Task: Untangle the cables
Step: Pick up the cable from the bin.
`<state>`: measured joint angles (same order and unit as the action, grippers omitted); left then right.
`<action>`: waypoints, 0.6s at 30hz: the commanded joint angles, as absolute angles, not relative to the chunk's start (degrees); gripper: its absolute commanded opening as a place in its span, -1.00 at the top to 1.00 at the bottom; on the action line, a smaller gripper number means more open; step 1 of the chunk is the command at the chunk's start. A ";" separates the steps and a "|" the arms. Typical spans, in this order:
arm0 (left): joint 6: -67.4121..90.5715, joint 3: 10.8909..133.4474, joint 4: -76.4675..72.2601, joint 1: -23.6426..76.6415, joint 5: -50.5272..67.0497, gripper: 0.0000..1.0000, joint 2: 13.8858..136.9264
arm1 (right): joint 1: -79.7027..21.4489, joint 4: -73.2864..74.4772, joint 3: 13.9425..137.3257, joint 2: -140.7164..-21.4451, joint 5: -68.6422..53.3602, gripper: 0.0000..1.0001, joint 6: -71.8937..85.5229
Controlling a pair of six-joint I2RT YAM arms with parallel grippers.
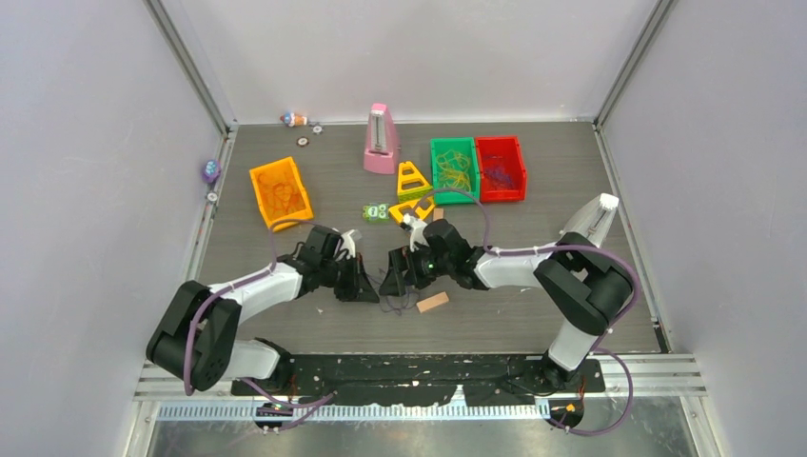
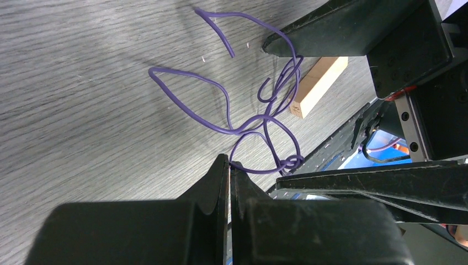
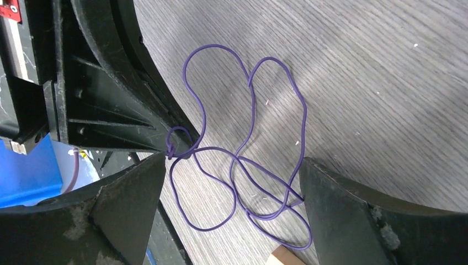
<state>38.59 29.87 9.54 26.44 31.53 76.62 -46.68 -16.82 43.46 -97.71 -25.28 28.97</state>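
**ENTRY: purple cable, knotted, pinched by one gripper and straddled by the other**

**Item.** One purple cable (image 3: 305, 118), thin and floppy, thrown into several overlapping loops. I cannot tell whether it is one strand or more. A small knot (image 3: 172, 149) gathers it at one end.

**Location.** It is held partly up off the counter (image 1: 333, 181), midway along the near edge, in the gap where my two arms meet. A wooden block (image 1: 433, 302) lies just beside it on the right.

**Left gripper (image 2: 228, 165).** Clenched, with a strand of the purple cable nipped at the very tips. The knot sits just beside those tips.

**Right gripper (image 3: 232, 163).** Released, jaws spread wide and holding nothing. Its fingers (image 3: 336, 204) stand one on each side of the loops, low over the counter.

**Governing relation.** From the right gripper, the knot lies off towards one fingertip, on the left arm's side. The loops lie between the jaws and stretch ahead of the fingers, and that is their long axis. The left arm has its grip already, so the free loops fall to the right arm. I judge it needs one strand near the knot rather than the whole bundle. Closing where it stands would likely gather several crossings together.

**Other stock.** An orange bin (image 1: 281, 190) stands towards the far left corner. A green bin (image 1: 454, 168) and a red bin (image 1: 501, 168) stand side by side near the far edge. All three are well apart from this item, and each holds loose strands.
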 commanded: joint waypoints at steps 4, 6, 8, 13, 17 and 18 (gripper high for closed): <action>38.57 31.85 6.96 25.84 33.99 1.00 76.56 | -47.77 -11.37 41.88 -94.17 -24.38 -0.95 24.31; 38.58 31.89 6.81 25.84 34.17 1.00 76.37 | -48.70 -9.34 41.83 -93.45 -22.49 -0.99 23.17; 38.71 31.86 6.82 25.80 34.24 1.00 76.44 | -49.90 -8.31 41.80 -92.68 -20.07 -0.99 22.47; 39.24 31.36 6.20 25.80 35.05 1.00 76.39 | -53.36 -4.06 43.90 -93.03 -13.17 -0.94 20.86; 39.05 31.35 6.85 25.84 35.08 1.00 75.96 | -56.24 -1.42 46.46 -94.37 -8.33 -0.94 19.91; 38.94 31.34 7.09 25.84 35.00 1.00 75.86 | -56.69 -0.93 47.19 -94.72 -6.28 -0.94 19.71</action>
